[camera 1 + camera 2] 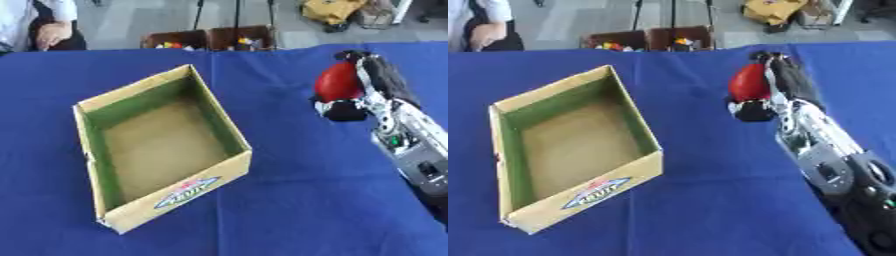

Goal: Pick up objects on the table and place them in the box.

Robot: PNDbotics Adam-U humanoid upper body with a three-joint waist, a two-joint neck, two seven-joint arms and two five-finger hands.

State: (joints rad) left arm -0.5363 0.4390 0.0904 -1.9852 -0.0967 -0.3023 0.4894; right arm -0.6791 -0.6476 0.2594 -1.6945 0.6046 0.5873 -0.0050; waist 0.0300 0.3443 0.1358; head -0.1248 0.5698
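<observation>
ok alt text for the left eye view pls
The robot's right hand has its fingers curled round a red object above a blue table, to the right of an open, empty cardboard box. The left hand is not in view.

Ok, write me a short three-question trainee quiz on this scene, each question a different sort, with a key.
1. True or false: the open cardboard box with green inner walls already holds an object.
2. Which hand is closed round the round red object? A) the robot's left hand B) the robot's right hand C) a person's hand
3. Fill in: the box stands on a table covered with a ___ cloth.

Key:
1. False; only its bare brown floor shows.
2. B; it comes in from the right side, to the right of the box.
3. Blue.
</observation>
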